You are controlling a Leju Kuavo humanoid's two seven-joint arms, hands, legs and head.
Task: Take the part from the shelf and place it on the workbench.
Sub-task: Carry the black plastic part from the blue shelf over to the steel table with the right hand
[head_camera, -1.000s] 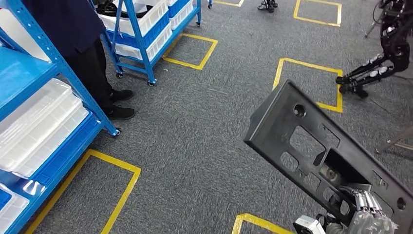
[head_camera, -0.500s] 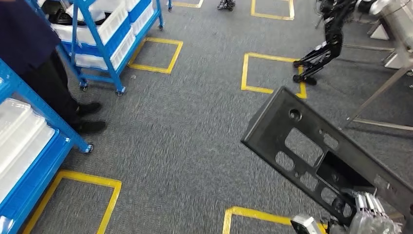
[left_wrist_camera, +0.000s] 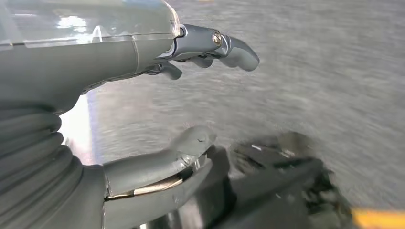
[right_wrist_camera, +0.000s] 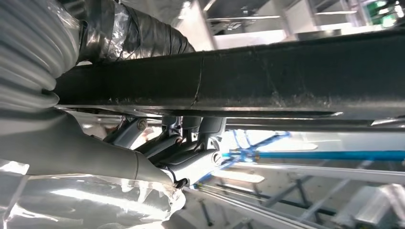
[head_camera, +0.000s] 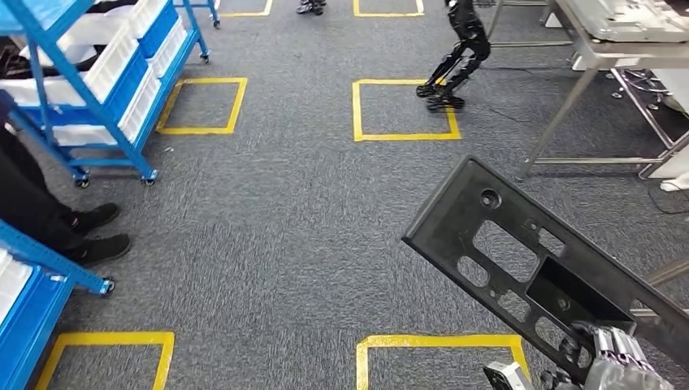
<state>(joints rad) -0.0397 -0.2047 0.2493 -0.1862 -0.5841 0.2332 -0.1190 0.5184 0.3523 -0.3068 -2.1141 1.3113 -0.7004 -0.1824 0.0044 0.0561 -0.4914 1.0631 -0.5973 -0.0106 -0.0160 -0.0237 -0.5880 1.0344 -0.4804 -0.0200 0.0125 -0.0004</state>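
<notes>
Evidently my right hand (head_camera: 619, 364) grips the long, stiff black plastic panel with cut-outs (head_camera: 520, 260) near one end; leverage looks awkward; my left hand (left_wrist_camera: 157, 100) hangs empty, fingers apart.

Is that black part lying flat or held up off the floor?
Held up, tilted. The part slants above the carpet, its lower end gripped by the right robot hand.

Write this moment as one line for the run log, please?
phase: carrying | right hand: grips black plastic panel, tilted over grey carpet | left hand: holds nothing, fingers apart | metal workbench: ahead right
</notes>
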